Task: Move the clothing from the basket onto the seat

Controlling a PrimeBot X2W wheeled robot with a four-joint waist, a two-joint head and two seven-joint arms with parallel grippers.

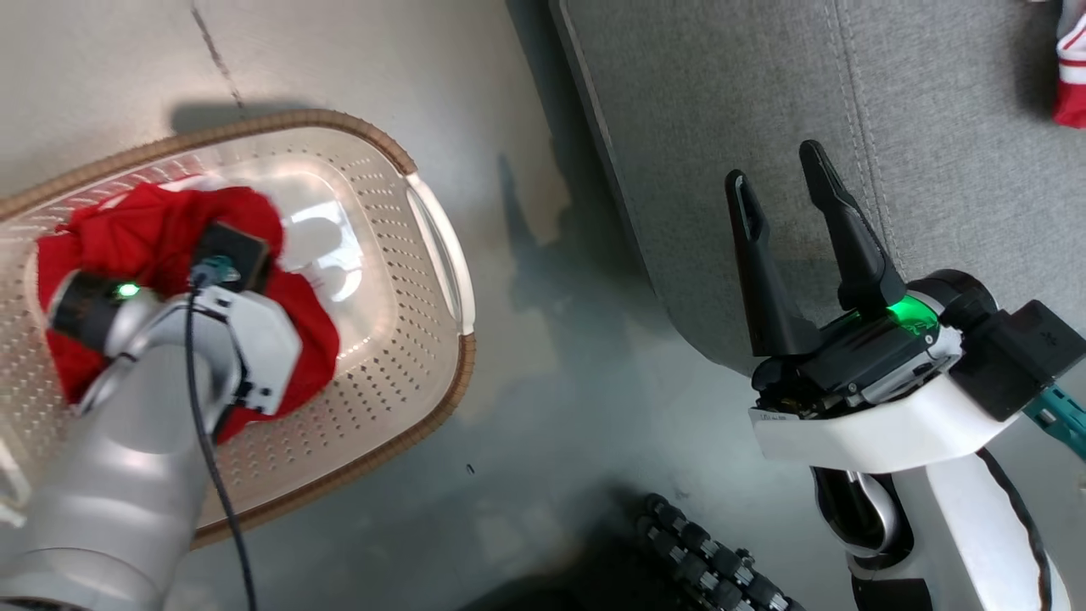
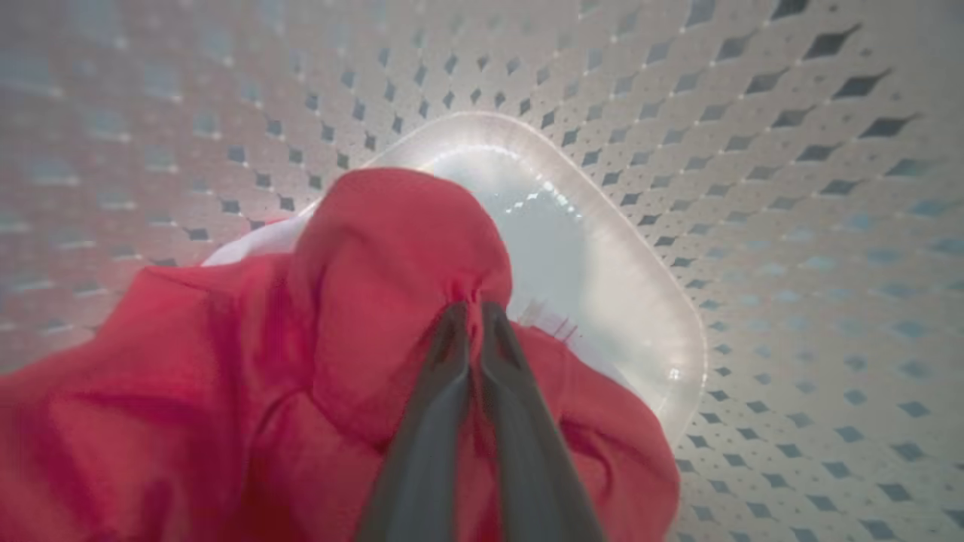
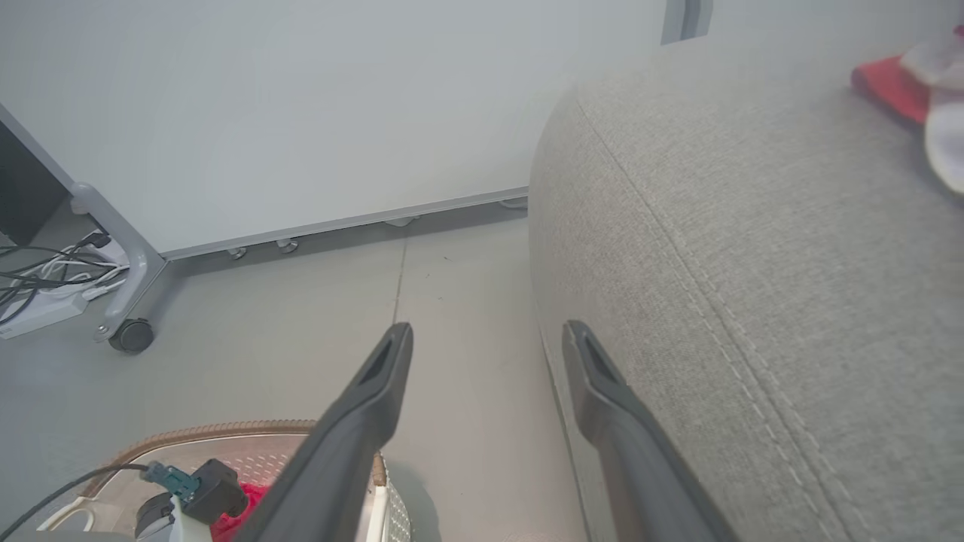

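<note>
A red garment (image 1: 144, 225) with white parts lies bunched in the cream perforated basket (image 1: 399, 255) on the floor at the left. My left gripper (image 2: 473, 305) reaches down into the basket and is shut on a raised fold of that red garment (image 2: 392, 248), above the basket's glossy bottom (image 2: 595, 248). My right gripper (image 1: 776, 167) stands open and empty over the front edge of the grey seat (image 1: 721, 85). In the right wrist view the right gripper (image 3: 488, 330) hangs beside the seat's rounded corner (image 3: 715, 226). A second red garment with white trim (image 1: 1071, 68) lies on the seat at the far right.
A strip of grey floor (image 1: 543, 356) separates basket and seat. A pale wheeled partition panel (image 3: 301, 113) with a caster (image 3: 132, 336) stands beyond, with cables (image 3: 38, 278) at its left. A black ribbed wheel (image 1: 713, 560) of my base sits at the bottom edge.
</note>
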